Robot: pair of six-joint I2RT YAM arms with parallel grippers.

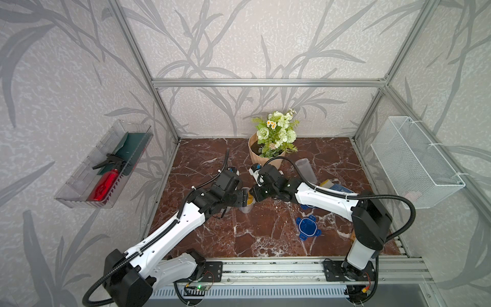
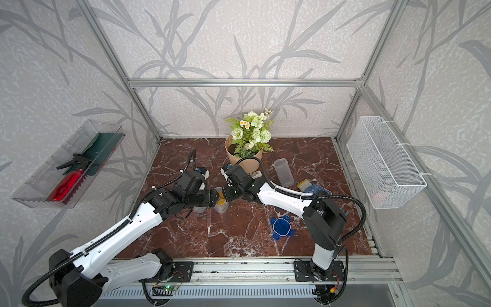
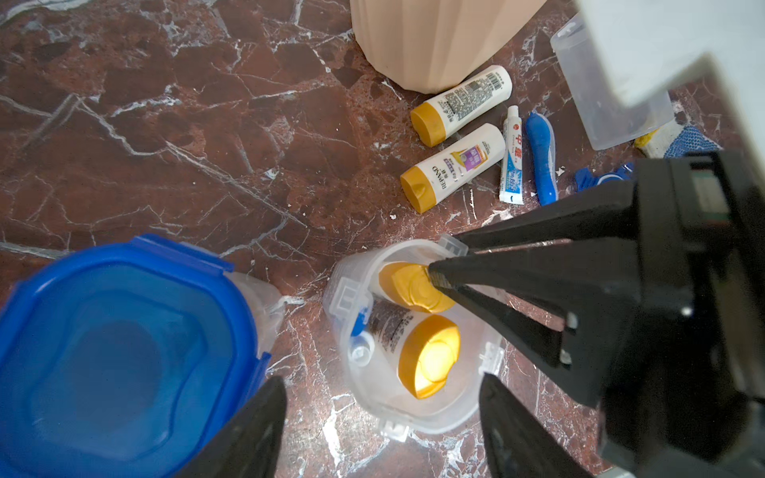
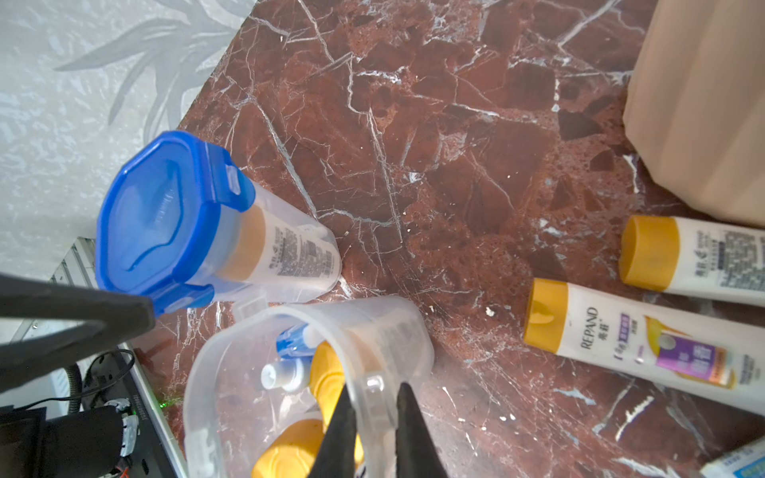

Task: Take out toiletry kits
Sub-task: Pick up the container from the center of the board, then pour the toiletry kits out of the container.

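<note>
1. Where the right claw [image 4: 374,387] clenches the open jar [image 4: 397,331] at its rim, we note kit bottles [image 3: 430,351] inside, beside its inner finger.
2. Left claw [image 3: 383,378] released, spread wide, jar just ahead.

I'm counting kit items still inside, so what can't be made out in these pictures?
- Top views: contents of the open jar, hidden by left gripper and right gripper.
- Right wrist view: whether right gripper pinches its rim or a cap; fingers overlap both.
- Right wrist view: closed jar, full contents, hazy wall.
- Top views: pink thing in basket, too small.
</note>
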